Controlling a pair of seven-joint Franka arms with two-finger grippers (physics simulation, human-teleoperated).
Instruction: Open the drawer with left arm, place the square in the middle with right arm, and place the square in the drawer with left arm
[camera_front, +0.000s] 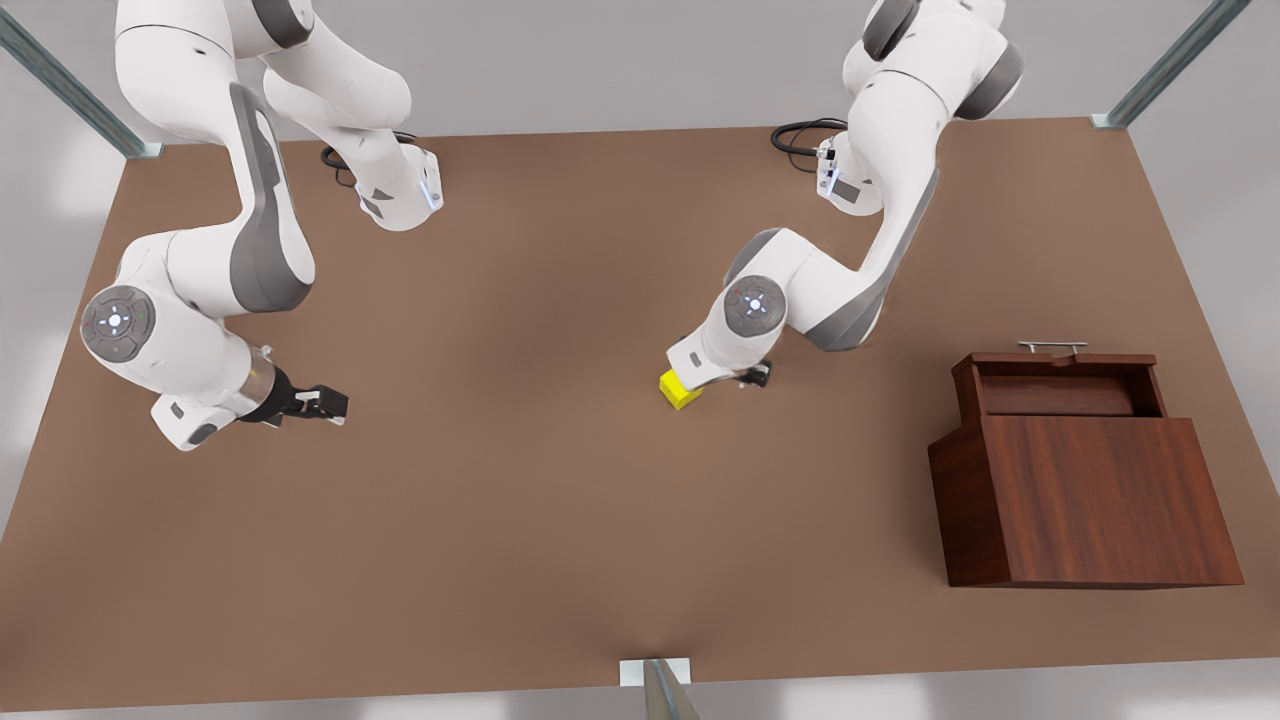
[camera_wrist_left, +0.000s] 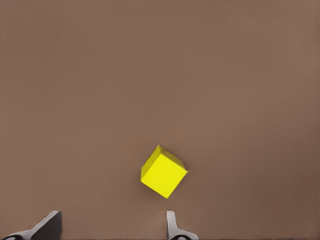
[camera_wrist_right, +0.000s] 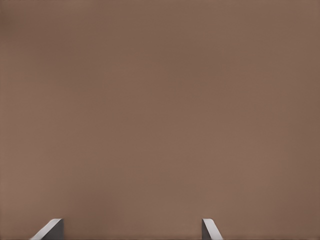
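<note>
Left gripper (camera_wrist_left: 112, 227) open, hovering just short of the square (camera_wrist_left: 163, 171); it's rotated to my fingers, so closing may twist it away. Right gripper (camera_front: 318, 403) open, waiting.

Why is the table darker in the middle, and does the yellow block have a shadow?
Front view: the table shades darker through its middle and lighter toward its sides; the yellow block lies partly under the left pincer. Left wrist view: the block's faces differ in brightness, with a thin dark shadow beside it.
</note>
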